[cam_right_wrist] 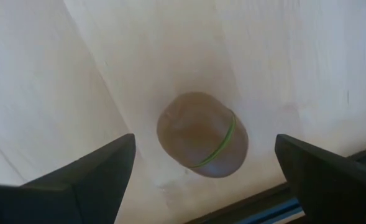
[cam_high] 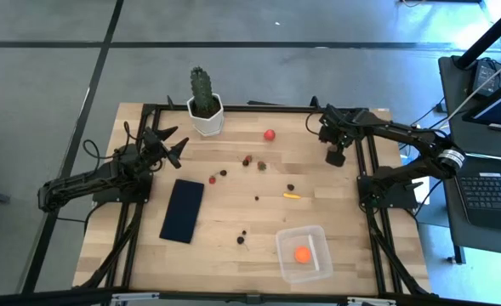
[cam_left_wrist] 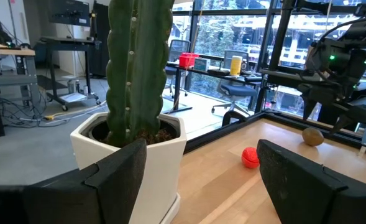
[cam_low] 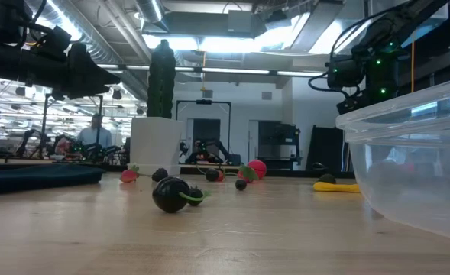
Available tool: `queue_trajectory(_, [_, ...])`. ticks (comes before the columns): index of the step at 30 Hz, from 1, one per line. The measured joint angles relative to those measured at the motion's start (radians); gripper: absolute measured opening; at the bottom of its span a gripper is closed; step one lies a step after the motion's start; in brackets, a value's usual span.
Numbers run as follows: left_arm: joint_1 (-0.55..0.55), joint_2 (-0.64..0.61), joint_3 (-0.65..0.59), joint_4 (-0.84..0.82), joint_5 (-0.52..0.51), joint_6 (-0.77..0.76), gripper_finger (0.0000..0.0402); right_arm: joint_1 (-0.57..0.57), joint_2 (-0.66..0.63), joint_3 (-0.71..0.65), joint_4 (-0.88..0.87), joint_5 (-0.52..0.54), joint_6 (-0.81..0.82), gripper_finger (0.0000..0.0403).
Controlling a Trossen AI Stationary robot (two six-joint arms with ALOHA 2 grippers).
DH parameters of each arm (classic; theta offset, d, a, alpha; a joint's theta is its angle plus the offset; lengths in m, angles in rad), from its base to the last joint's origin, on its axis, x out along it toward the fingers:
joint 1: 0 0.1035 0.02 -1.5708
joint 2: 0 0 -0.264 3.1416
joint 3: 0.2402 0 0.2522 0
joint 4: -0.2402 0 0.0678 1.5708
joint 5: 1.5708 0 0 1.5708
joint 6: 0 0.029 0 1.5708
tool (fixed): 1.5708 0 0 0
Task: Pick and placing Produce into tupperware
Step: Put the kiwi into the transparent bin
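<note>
Produce, status at this moment: one item stowed, the rest judged still outstanding.

- Tupperware (cam_high: pixel 302 253), clear, stood at the table's 5 o'clock; it held a single orange ball (cam_high: pixel 302 253) and nothing else visible.
- Red ball (cam_high: pixel 270 134) lay at 12 o'clock, just right of the cactus pot (cam_high: pixel 206 117).
- Thin yellow piece (cam_high: pixel 293 195) lay slightly right of centre.
- Dark berry-sized bits (cam_high: pixel 244 235) were scattered across the middle, with several more around 11 to 12 o'clock of centre.
- Brownish round piece (cam_right_wrist: pixel 202 134) with a green band lay at 2 o'clock, directly under the right gripper (cam_high: pixel 334 156), whose fingers were spread wide and empty above it.
- Left gripper (cam_high: pixel 175 146) waited at 10 o'clock, fingers parted, holding nothing, facing the cactus.
- Navy rectangle (cam_high: pixel 182 210) lay at 8 o'clock, bare.
</note>
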Motion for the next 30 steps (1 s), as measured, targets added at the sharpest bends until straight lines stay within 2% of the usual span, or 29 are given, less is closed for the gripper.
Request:
queue_trajectory(3, [0.000,0.000,0.000,0.000,0.000,0.000,0.0298,0.000,0.000,0.000,0.001,0.002,-0.048,0.0384])
queue_trajectory(30, [0.000,0.000,0.000,0.000,0.000,0.002,0.0298,0.001,0.000,-0.015,0.048,0.001,-0.049,0.0384])
